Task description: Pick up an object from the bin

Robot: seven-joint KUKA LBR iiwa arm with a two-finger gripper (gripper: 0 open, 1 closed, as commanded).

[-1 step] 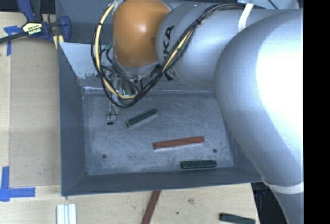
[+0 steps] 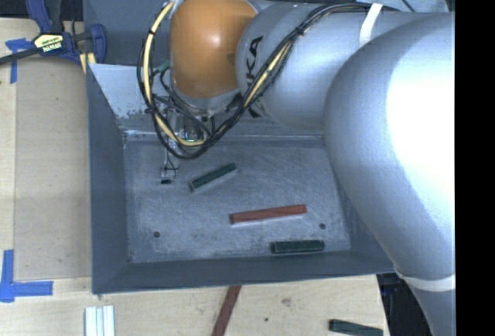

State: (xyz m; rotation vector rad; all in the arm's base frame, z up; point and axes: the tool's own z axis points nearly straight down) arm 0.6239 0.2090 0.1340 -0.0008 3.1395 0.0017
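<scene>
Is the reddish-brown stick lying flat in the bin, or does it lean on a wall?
Lying flat. The reddish-brown stick rests lengthwise on the floor of the bin, touching no wall and no other thing.

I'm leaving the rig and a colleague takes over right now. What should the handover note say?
Hand: low over the back-left of the bin floor, just left of a dark green bar; no thing seen held, and whether it is open or shut is unclear.
Other things: a reddish-brown bar mid-floor, and a second dark green bar by the front wall.
Done: nothing lifted; all three bars lie flat.
Left: grasp one, likely the nearest green bar, and lift it out.
</scene>
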